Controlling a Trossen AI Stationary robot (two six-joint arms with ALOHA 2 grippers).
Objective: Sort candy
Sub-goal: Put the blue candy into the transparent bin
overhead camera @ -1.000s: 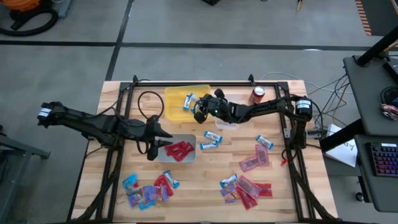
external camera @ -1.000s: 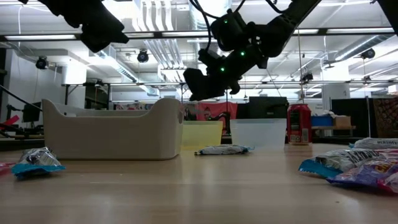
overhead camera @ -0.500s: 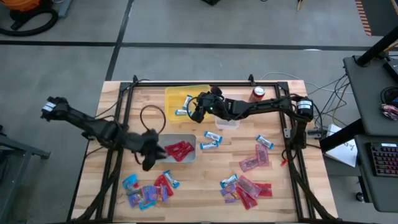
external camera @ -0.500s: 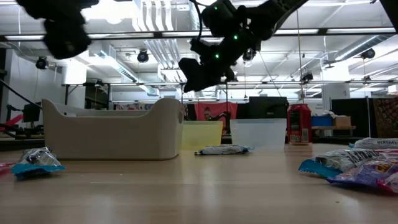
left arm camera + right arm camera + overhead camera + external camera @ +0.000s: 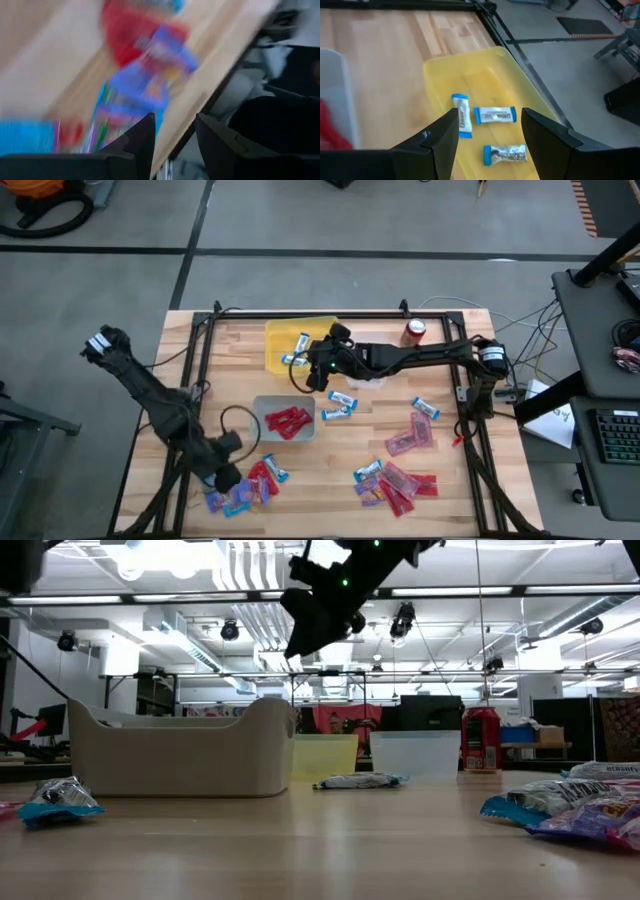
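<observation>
While three mini bars (image 5: 493, 115) lie ahead, right end effector (image 5: 489, 131) gapes.

Left gripper (image 5: 228, 477) swung from the grey bin (image 5: 284, 420) down to the candy pile (image 5: 240, 486) at the table's near left corner. Right gripper (image 5: 314, 373) dropped a bar, yellow bin (image 5: 275, 338) now holding three.

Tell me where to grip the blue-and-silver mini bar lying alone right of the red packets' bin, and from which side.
Probably from straight above, closing across the narrow middle of the mini bar. It lies flat on the table, so only its top is exposed, and its long axis runs slightly slanted; turn the fingers crosswise to that. The right gripper, open beside the yellow bin, is nearest.
</observation>
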